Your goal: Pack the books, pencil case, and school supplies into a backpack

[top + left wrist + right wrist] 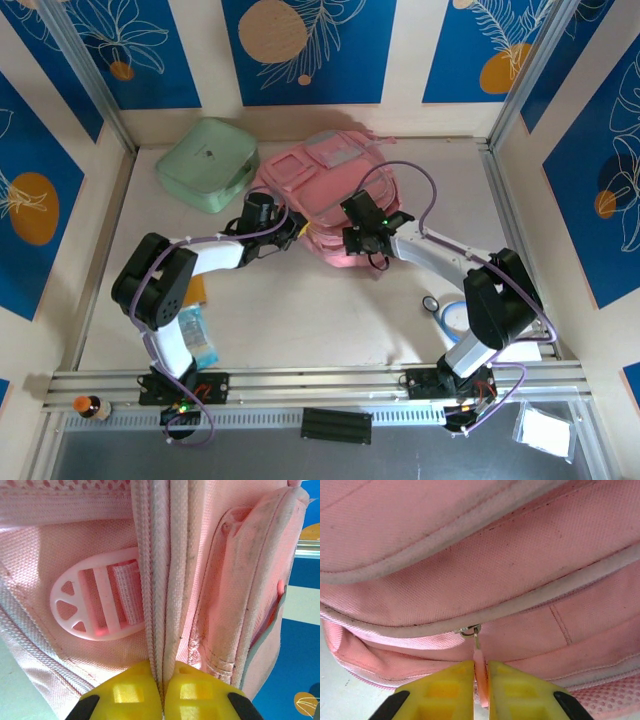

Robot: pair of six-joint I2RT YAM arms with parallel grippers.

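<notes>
**Visitor:** Where does the backpack (325,185) lie?

**Guide:** Flat on the far middle of the counter (300,320). The left tool (162,682) is at the backpack's near-left edge and the right tool (480,677) at its near-right edge.

**Visitor:** And each tool's state?

**Guide:** The left tool is closed on the doubled zip seam (161,580), which runs straight away from it. The right tool is all but closed, pinching the pink zip pull (479,662) below the slider (471,630).

**Visitor:** The governing relation?

**Guide:** The zip track lies crosswise to the right tool. I judge the pull must travel sideways along it while the left tool anchors the fabric.
</notes>
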